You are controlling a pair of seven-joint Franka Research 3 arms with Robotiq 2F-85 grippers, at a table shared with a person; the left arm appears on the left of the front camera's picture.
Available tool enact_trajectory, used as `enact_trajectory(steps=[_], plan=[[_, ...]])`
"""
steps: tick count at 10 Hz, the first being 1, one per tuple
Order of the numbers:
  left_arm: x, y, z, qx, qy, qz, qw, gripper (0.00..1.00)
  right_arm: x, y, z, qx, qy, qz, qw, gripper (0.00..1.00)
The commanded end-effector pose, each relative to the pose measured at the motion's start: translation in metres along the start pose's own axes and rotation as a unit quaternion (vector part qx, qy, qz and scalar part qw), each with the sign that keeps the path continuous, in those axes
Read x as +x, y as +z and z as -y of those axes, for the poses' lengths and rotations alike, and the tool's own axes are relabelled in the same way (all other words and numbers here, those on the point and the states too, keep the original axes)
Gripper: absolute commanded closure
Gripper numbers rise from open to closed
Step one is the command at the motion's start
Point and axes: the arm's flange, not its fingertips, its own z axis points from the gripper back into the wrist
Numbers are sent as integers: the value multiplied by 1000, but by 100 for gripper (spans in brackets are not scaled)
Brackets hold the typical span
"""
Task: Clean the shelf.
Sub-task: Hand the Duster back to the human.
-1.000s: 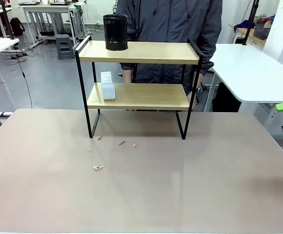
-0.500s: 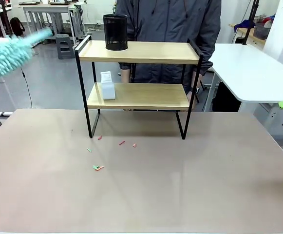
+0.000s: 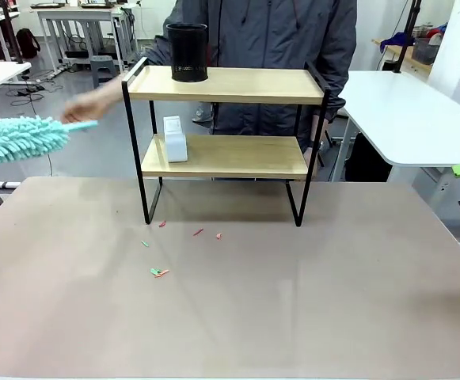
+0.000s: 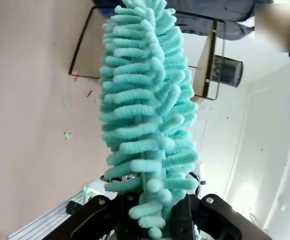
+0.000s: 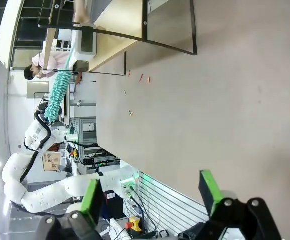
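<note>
At the table's (image 3: 237,309) far edge stands the shelf (image 3: 226,119), person (image 3: 269,36) right behind it; black mesh cup (image 3: 187,52) on top board's left end, white box (image 3: 174,139) on lower board's left end. Teal fluffy duster (image 3: 16,140) hangs off to the shelf's left, person's hand (image 3: 95,107) at its handle tip. Left gripper (image 4: 152,220) clamped on duster base. Right gripper (image 5: 152,197) jaws spread wide, empty, over table. Small red and green scraps (image 3: 160,272) on tabletop before shelf

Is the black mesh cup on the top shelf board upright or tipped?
Upright: the black mesh cup stands on its base, open end up, on the shelf's top board.
</note>
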Motion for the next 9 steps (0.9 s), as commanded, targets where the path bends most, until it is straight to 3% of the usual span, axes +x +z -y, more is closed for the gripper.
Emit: enact_trajectory(steps=[1, 8, 9], plan=[[-4, 1, 1, -29, -24, 0, 999, 100, 1, 3, 3, 1, 12, -2, 1000, 0], [-4, 1, 1, -29, -24, 0, 999, 100, 1, 3, 3, 1, 12, -2, 1000, 0], [-1, 1, 1, -14, -16, 0, 1000, 25, 1, 3, 3, 1, 12, -2, 1000, 0]])
